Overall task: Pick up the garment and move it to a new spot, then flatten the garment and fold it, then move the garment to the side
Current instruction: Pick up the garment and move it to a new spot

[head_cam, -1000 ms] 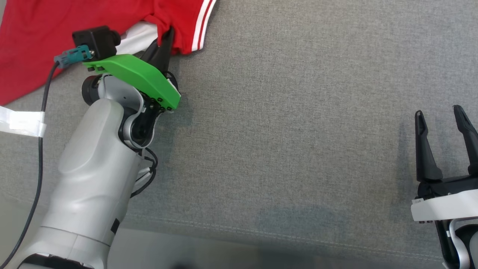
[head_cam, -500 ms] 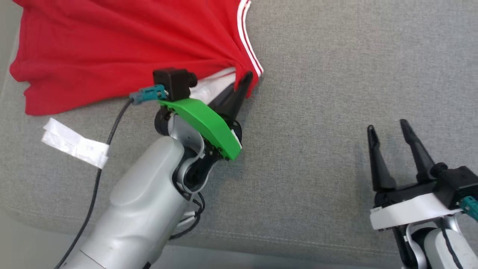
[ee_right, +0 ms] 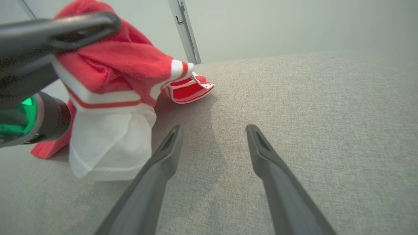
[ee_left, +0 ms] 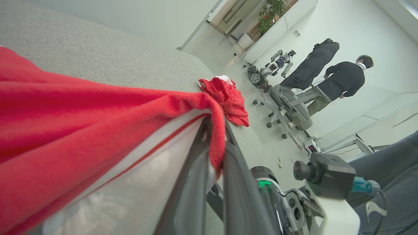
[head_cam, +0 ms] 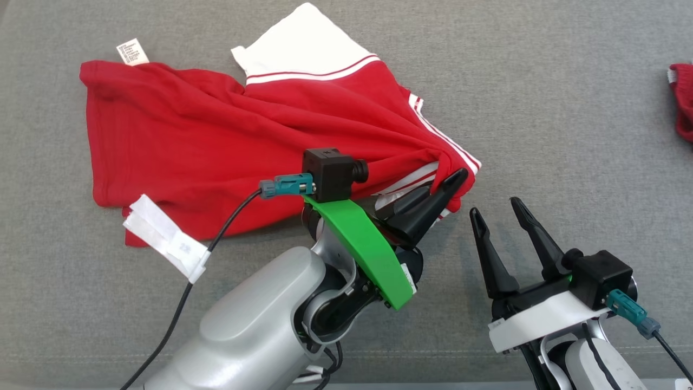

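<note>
One pincer pinches the garment's striped corner while the other waits, spread.
Reaching forward and rightward over the grey cushion (head_cam: pixel 568 108), the left pincer (head_cam: pixel 457 179) is pressed together on the hem of the red garment (head_cam: pixel 216 141). That corner is raised and the rest lies bunched to its left. The right pincer (head_cam: pixel 494 206) hovers just beside it, jaws wide and holding nothing. To carry well, I judge: lift until the body clears, move slowly so the thin pinch holds, and set down within both arms' reach.

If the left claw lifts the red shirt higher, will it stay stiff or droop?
Probably floppy: the shirt gathers in folds toward the left claw, and its white part hangs limp below. Likely light: one pinch raises that corner. The rest may drag on the cushion.
</note>
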